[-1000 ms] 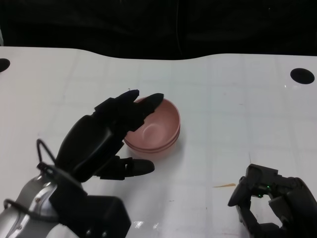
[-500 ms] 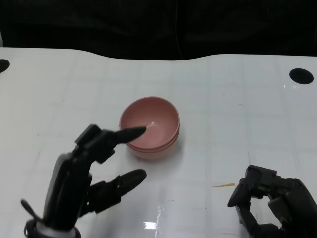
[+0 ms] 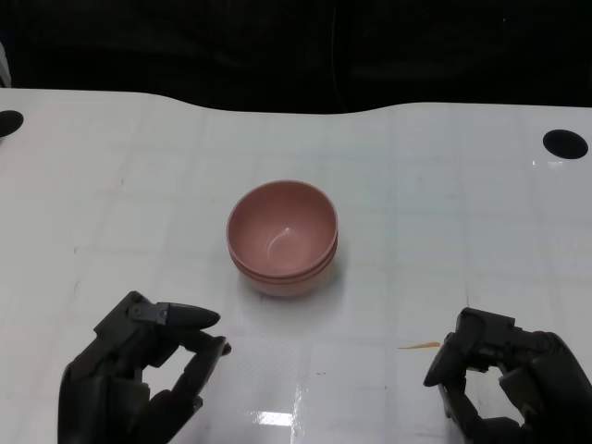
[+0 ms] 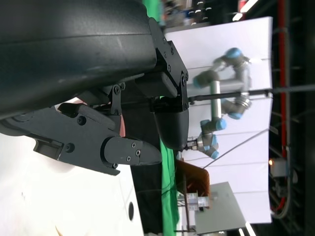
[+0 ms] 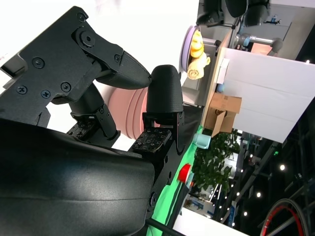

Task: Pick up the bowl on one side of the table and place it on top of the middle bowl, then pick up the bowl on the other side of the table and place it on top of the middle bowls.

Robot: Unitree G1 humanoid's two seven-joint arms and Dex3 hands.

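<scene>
No legible text, label, brand, number or sign appears in any view. The head view shows only unmarked surfaces; the wrist views show background objects too small and blurred to carry readable lettering.

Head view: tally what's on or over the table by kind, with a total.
Pink bowls, nested in one stack at mid-table: at least 2 rims show; the exact number cannot be told.
Black robot hands: 2, the left robot hand and the right robot hand, both holding nothing.
Small tan sliver on the table: 1.
Total: at least 5.
</scene>
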